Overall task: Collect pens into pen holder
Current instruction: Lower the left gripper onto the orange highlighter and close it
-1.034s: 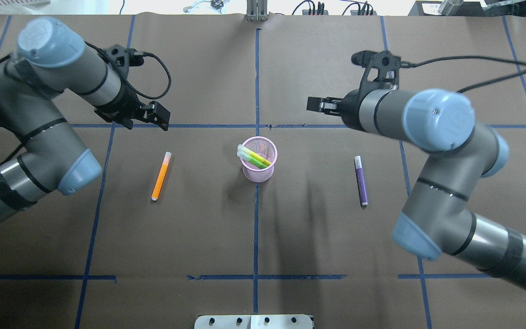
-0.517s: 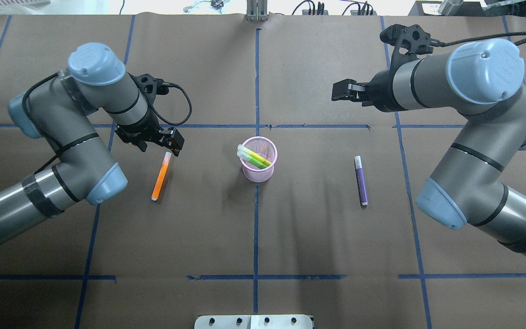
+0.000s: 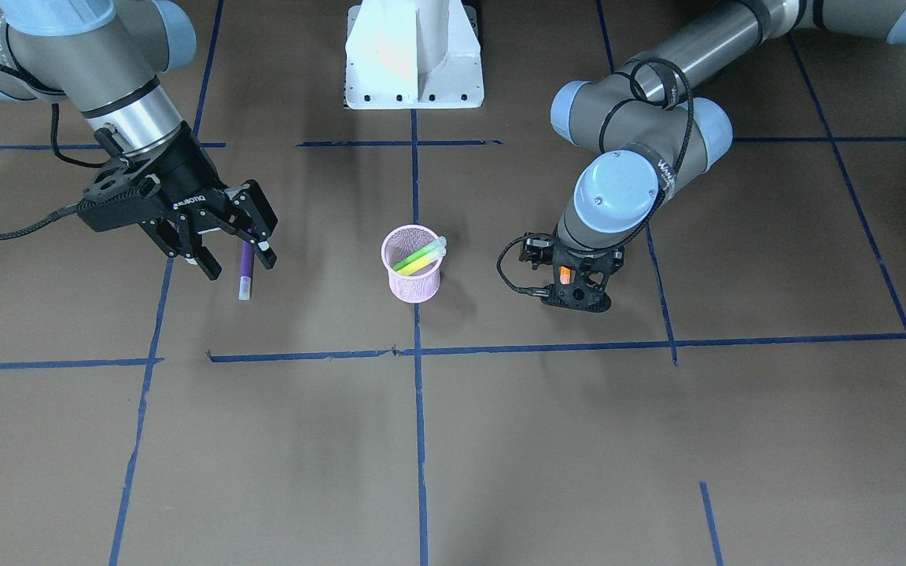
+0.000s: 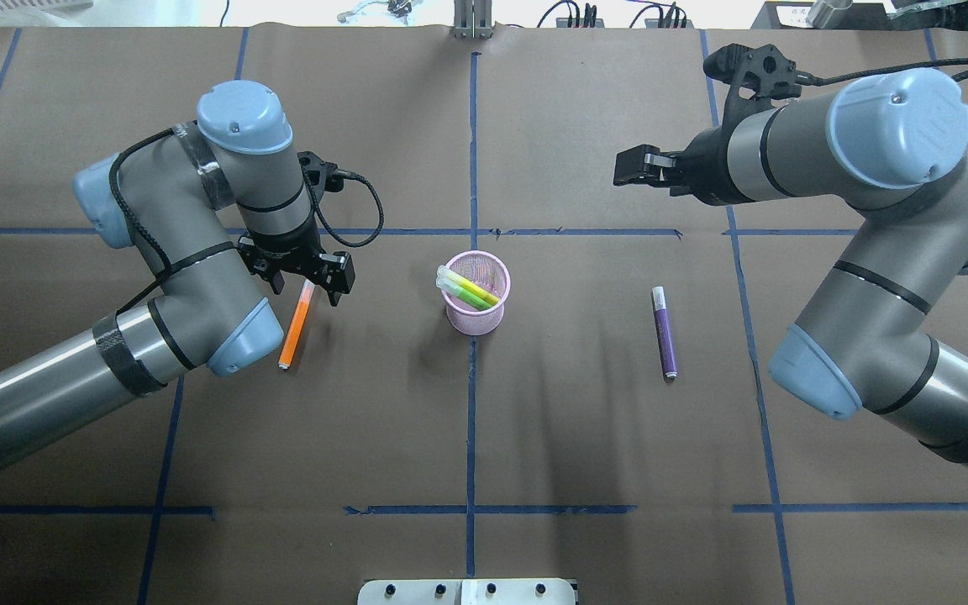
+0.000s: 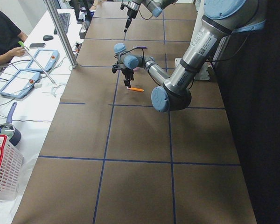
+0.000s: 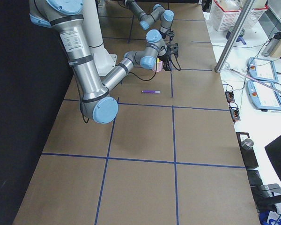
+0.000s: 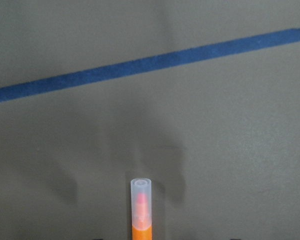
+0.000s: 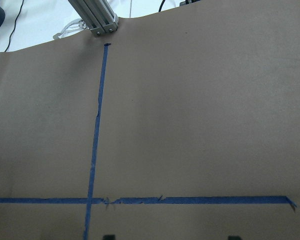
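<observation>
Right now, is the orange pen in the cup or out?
Out. The orange pen lies flat on the table, apart from the cup.

Robotics lab; tape-gridded table (image 4: 585, 437); teach pendants (image 6: 263, 70) alongside.

The table cover (image 4: 585, 437) looks like matt brown paper, crossed by dull blue tape (image 4: 471, 420). The pen holder (image 4: 474, 322) is pink wire mesh. The orange pen (image 4: 293, 328) is smooth plastic, its cap (image 7: 141, 195) translucent. The arm shells (image 4: 22, 407) are satin grey, the joint caps (image 4: 900, 126) glossy blue.

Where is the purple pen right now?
In the overhead view the purple pen lies flat right of the pink pen holder, on the robot's right side.
</observation>
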You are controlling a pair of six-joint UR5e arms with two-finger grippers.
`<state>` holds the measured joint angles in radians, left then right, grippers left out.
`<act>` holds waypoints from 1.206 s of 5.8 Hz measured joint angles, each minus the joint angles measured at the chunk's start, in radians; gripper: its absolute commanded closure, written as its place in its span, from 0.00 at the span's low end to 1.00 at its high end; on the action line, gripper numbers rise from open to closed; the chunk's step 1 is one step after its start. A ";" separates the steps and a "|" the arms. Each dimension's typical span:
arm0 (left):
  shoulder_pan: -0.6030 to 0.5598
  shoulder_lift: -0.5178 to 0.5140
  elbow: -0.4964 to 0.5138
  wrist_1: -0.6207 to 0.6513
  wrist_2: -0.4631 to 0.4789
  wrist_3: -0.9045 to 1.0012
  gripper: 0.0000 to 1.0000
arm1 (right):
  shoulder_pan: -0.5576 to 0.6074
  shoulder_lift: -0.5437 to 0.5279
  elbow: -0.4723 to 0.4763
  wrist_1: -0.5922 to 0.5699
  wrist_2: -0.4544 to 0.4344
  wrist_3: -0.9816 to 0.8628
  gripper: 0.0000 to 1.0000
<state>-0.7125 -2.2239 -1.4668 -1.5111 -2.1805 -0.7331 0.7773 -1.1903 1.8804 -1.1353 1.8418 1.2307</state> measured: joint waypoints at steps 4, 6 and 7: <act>0.014 0.011 0.017 0.006 0.001 0.003 0.46 | 0.000 0.002 0.000 0.005 -0.004 0.001 0.19; 0.020 0.013 0.023 0.006 0.001 0.003 0.58 | 0.003 0.004 0.000 0.006 -0.004 0.001 0.19; 0.020 0.015 0.024 0.006 0.002 0.004 0.58 | 0.006 0.006 0.000 0.006 -0.004 0.001 0.19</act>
<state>-0.6920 -2.2090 -1.4430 -1.5048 -2.1786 -0.7290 0.7834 -1.1845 1.8807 -1.1295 1.8377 1.2318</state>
